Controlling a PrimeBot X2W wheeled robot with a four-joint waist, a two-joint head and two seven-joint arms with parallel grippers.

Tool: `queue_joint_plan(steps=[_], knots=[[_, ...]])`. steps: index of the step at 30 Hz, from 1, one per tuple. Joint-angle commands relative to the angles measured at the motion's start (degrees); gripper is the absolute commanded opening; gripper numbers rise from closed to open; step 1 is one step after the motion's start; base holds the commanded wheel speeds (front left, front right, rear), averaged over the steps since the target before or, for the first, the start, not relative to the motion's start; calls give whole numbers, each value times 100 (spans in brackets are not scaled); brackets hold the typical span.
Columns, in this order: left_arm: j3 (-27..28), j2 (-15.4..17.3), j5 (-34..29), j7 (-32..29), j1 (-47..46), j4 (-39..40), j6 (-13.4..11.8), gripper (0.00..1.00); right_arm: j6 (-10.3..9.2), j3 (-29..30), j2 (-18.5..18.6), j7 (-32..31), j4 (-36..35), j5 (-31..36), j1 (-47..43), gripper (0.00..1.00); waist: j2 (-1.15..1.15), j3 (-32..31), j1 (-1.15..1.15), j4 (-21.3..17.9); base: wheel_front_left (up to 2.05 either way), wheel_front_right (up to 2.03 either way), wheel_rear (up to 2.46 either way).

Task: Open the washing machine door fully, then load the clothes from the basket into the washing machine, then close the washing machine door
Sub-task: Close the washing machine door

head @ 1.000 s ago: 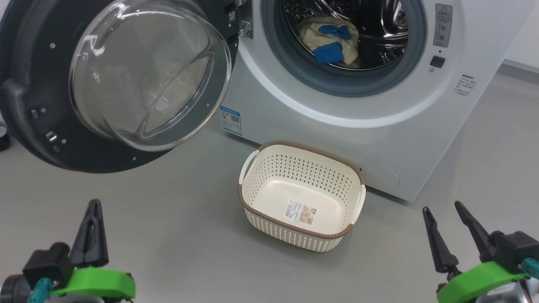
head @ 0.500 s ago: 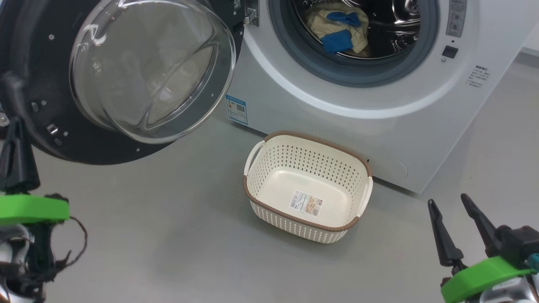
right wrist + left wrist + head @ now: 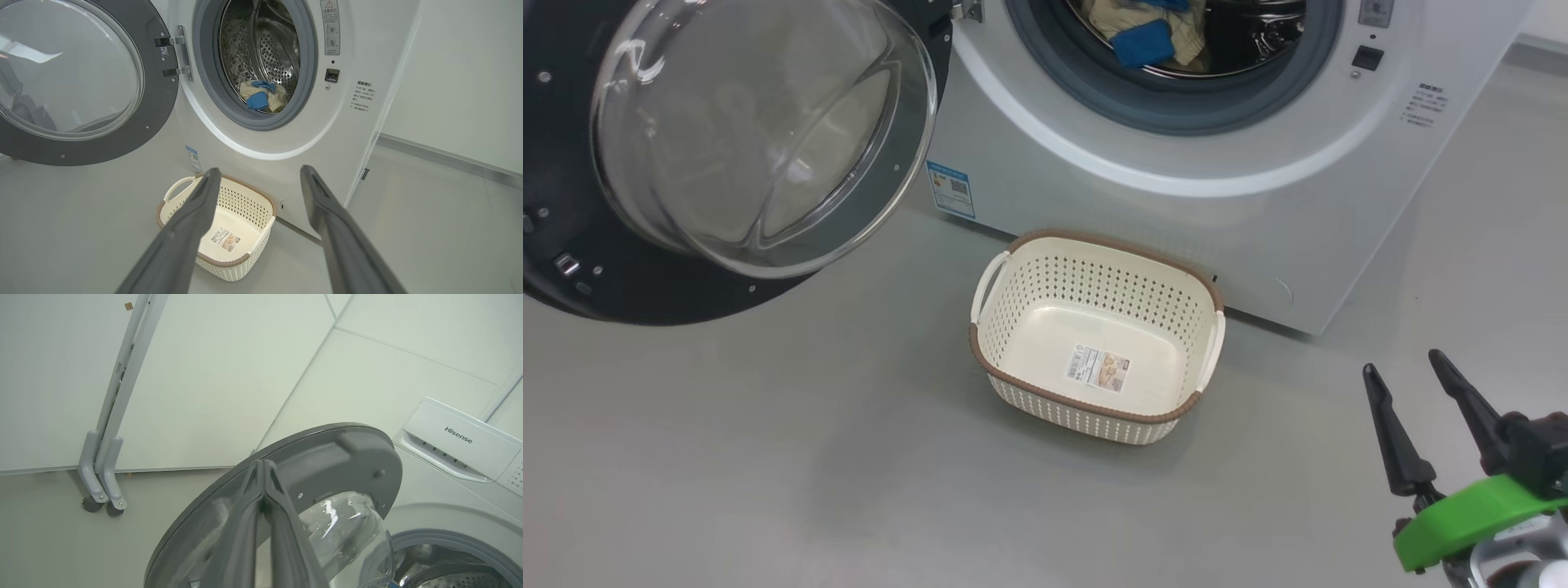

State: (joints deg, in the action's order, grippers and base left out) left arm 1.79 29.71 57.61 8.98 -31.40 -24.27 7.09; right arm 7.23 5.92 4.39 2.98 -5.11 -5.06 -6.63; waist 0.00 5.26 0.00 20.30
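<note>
Here, one basket (image 3: 1094, 286) stands before one washing machine (image 3: 1094, 208); left gripper (image 3: 261, 464) pressed together, right gripper (image 3: 1403, 364) spread apart.

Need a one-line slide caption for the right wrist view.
Open right gripper faces the washing machine: door wide open, clothes in the drum, basket empty on the floor.

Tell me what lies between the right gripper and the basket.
Nothing but bare grey floor. In the head view the right gripper hovers open to the right of the basket, apart from it.
</note>
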Motion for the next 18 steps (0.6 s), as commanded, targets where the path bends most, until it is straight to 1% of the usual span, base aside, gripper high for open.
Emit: queue_joint_plan(steps=[1,5,9,13,18], knots=[[212,445,22,-10,-338,81,34,0,25,-109,178,-36,-225,-13,240,100,0,58,0,-70,0,0,0],[63,677,437,27,-475,-193,37,0,25,-117,279,-105,-313,-34,264,100,0,169,0,-189,0,0,0],[-81,807,848,67,-583,-440,38,0,25,-103,360,-178,-405,-52,277,100,0,260,0,-245,0,0,0],[-121,858,1370,68,-693,-681,39,0,25,-118,452,-236,-455,-81,318,100,0,338,0,-286,0,0,0],[51,863,1994,147,-820,-944,39,0,25,-155,570,-332,-556,-101,381,100,0,467,0,-358,0,0,0]])
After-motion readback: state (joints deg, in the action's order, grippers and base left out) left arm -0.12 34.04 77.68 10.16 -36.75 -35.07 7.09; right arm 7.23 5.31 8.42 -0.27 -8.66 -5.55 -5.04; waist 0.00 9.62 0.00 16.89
